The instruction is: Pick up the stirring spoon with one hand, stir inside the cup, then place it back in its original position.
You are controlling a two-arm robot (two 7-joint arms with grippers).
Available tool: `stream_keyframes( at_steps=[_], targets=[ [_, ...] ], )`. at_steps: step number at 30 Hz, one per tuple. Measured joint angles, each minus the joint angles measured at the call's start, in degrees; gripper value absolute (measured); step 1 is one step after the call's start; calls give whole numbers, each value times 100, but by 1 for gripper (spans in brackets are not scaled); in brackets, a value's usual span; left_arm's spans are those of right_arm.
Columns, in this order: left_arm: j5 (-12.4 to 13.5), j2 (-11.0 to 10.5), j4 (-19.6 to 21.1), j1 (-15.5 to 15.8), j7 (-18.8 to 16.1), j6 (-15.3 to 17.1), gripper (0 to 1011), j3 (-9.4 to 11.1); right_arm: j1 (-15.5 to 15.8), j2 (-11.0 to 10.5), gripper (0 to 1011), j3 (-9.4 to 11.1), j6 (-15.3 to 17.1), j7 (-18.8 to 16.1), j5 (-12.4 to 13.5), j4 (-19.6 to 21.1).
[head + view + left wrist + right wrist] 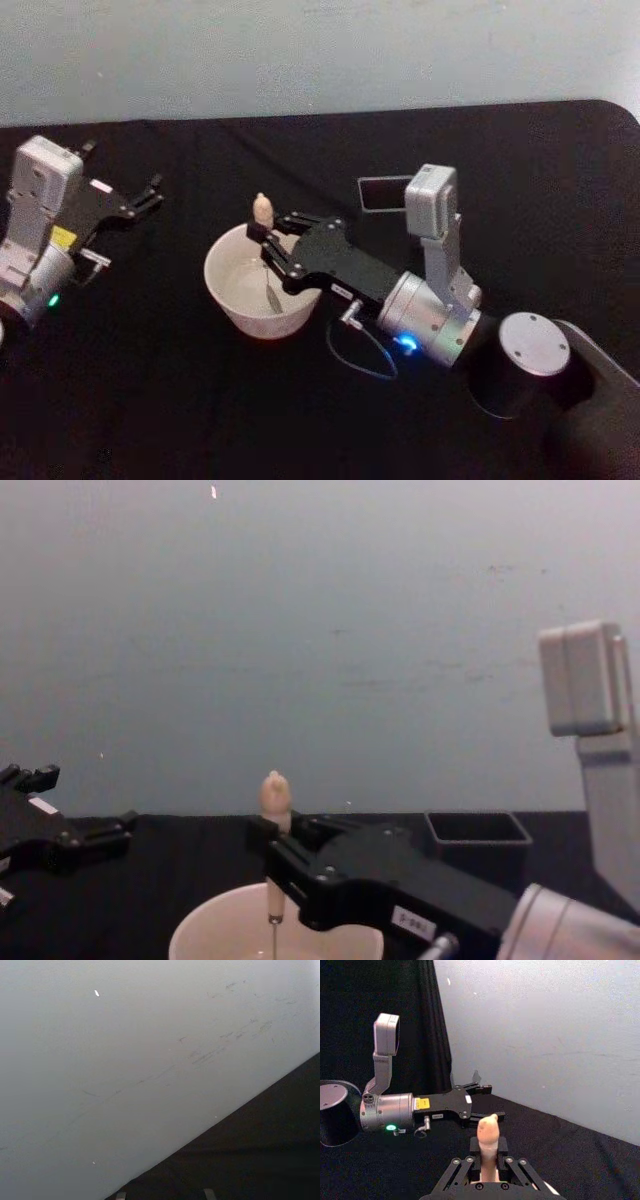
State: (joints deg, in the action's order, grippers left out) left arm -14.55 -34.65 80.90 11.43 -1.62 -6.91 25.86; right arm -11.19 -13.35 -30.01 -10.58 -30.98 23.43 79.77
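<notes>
The cream-white cup (232,290) stands on the black table left of centre. My right gripper (264,244) hovers over its far rim, shut on the stirring spoon (262,211). The spoon stands upright, its beige knobbed handle (274,794) above the fingers and its thin dark shaft (273,935) reaching down into the cup (210,935). In the right wrist view the handle (488,1141) rises between the fingers. The dark grey square holder (384,192) stands behind the right arm, also visible in the chest view as the holder (478,838). My left gripper (150,196) rests open at the far left.
A pale wall (300,50) runs along the table's far edge. The right arm's body (440,320) and a thin cable (360,360) lie to the right of the cup. Bare black tabletop (200,410) spreads in front of the cup.
</notes>
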Motion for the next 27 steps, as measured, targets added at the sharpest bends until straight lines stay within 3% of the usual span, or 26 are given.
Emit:
stream_keyframes(
  at_steps=[15,27],
  targets=[
    [0,0,0,0,0,0,1001,0,-401,383,186,-7,-155,248,-228,-587],
    [0,0,0,0,0,0,1001,0,-423,380,186,143,-178,314,-284,-677]
  ],
)
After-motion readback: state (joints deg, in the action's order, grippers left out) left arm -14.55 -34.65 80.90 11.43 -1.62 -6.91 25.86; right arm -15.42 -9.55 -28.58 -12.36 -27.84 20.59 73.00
